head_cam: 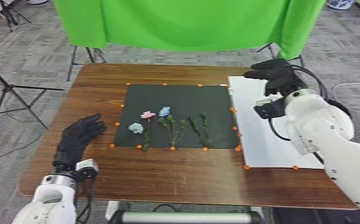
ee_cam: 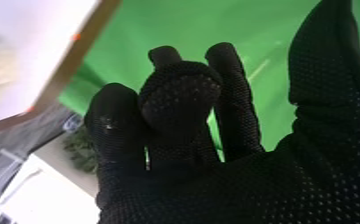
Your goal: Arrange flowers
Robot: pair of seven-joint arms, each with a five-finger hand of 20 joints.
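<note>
No lettering, numbers, labels or signs can be read in either view.

Looks like I'm in a robotics lab: there's the green backdrop (head_cam: 190, 25) hanging ahead, a black tripod (head_cam: 10, 87) to the left, grey carpet tiles (head_cam: 36, 52), orange markers (head_cam: 246, 167) dotting my wooden table (head_cam: 159, 172)!
</note>
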